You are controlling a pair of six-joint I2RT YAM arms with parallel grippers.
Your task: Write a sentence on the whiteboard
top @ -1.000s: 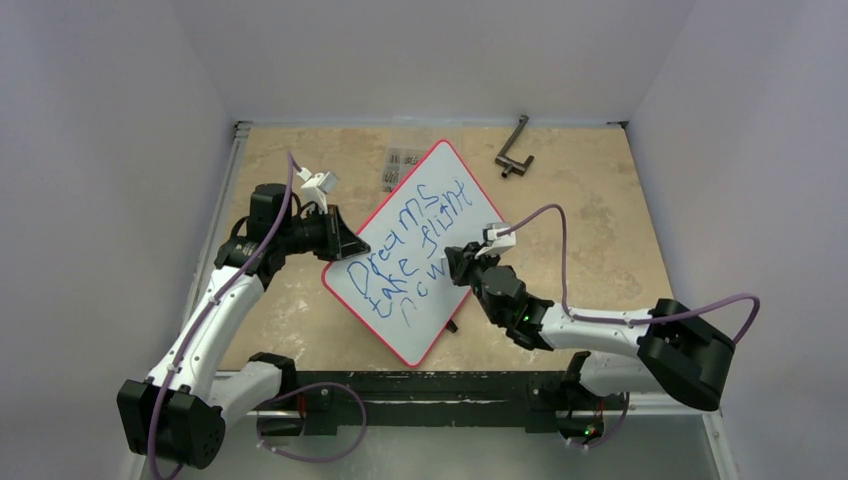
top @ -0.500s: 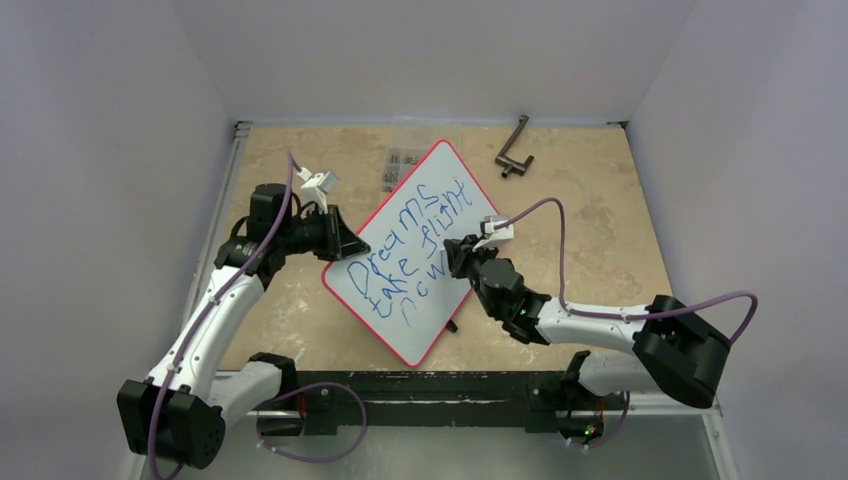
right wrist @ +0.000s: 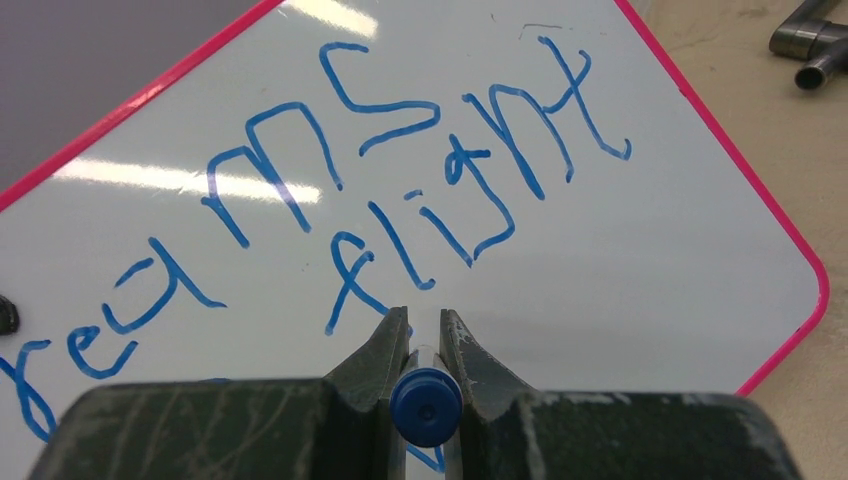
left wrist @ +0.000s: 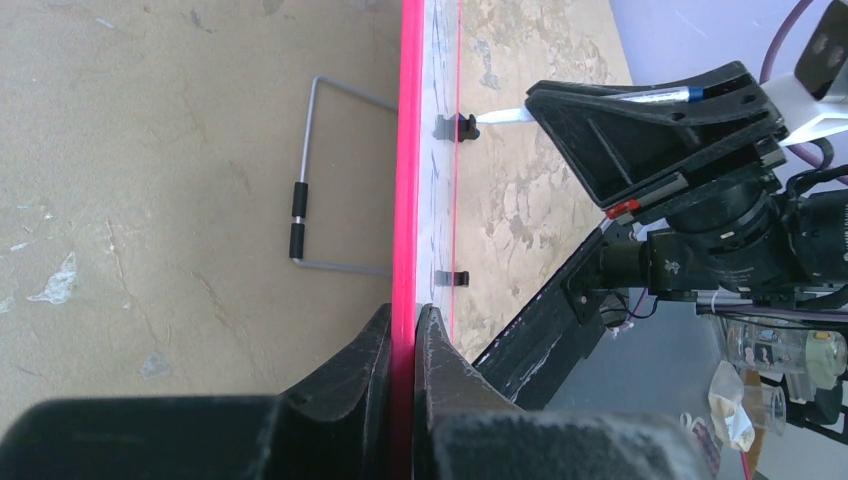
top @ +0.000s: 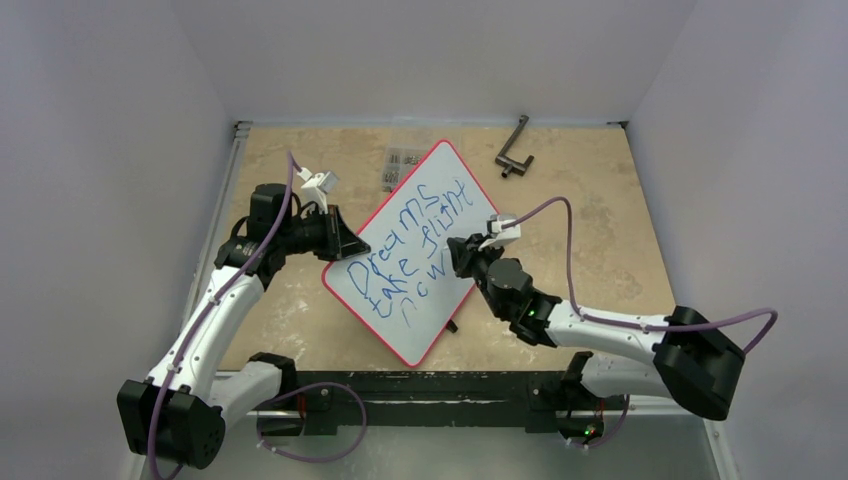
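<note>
Shifted outward toward the right wall since a second ago, the right arm's elbow and shoulder are seen lower in the top view, while the whiteboard (top: 425, 215) is unchanged at mid-table, turned like a diamond. The sentence (top: 405, 245), in uneven blue marker strokes, is read as roughly "Dreams take flight now" over three slanted lines. The board's glossy white face is edged by a thin red rim with rounded corners. That rim is pinched at the left edge by the left gripper (left wrist: 403, 320), its black jaws closed tight on it. At the board's right side, the right gripper (right wrist: 425, 325) is clamped on a marker (right wrist: 426, 407), of which only the round blue end is shown to the wrist camera; the tip is hidden behind the fingers. A grey wire loop (left wrist: 310, 180) with two black sleeves is pictured just beside the rim. On the mottled beige table (top: 600, 200), a dark metal crank (top: 514, 150) and a clear compartment box of small metal parts are left near the far edge.
</note>
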